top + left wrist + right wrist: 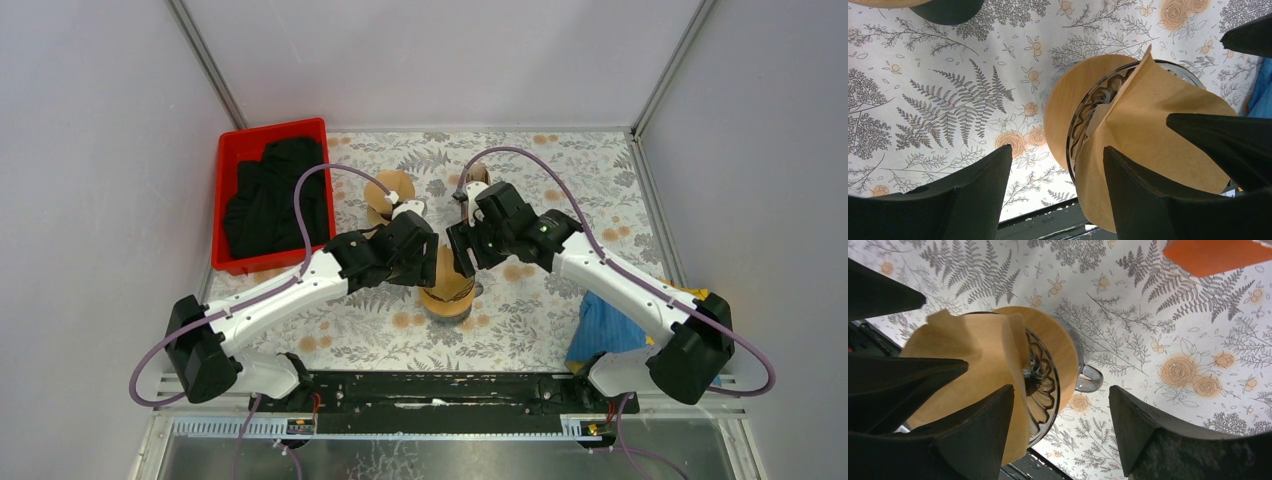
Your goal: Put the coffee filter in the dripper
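Nearest, a blue cloth (603,325) is seen at the right edge of the table (540,170). Just beyond it, near the middle, the dripper (447,298) is stood, and the filter (1153,110) is lodged in its mouth, one brown corner poking past the rim. Over it the left gripper (1057,155) is held with fingers apart, one above the paper. The right gripper (1060,390) is likewise spread, clamped on nothing. At far left a red bin (270,130) is filled with black cloth (270,195).
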Tool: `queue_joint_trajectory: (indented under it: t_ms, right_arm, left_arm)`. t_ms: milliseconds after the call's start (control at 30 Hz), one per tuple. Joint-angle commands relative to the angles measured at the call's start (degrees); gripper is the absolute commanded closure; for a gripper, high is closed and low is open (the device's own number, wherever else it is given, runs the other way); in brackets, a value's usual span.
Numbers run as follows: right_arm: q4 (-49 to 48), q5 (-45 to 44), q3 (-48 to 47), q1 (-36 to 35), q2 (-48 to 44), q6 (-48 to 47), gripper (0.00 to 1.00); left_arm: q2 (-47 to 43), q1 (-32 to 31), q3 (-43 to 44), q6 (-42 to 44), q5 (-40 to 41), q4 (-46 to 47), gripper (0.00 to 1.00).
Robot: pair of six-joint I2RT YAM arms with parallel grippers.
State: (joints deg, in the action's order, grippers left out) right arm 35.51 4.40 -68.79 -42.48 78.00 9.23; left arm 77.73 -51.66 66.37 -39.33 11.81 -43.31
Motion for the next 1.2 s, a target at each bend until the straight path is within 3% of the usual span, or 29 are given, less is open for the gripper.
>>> queue_joint_trajectory:
  t_ms: [0, 700, 1167]
  right_arm:
    - [-1.59, -2.40, 1.50, 0.74, 0.49, -1.13, 0.23]
    - [-2.27, -2.24, 4.90, 1.29, 0.79, -0.84, 0.23]
    - [-7.09, 5.61, 3.23, 1.30, 0.18, -0.24, 0.15]
  left_arm:
    - [0.40, 0.42, -1.06, 0.57, 1.33, 3.28, 0.26]
    - [0.01, 0.59, -5.17, 0.17, 0.46, 5.41, 0.29]
    - [-0.50, 0.59, -4.87, 0.40, -0.74, 5.97, 0.31]
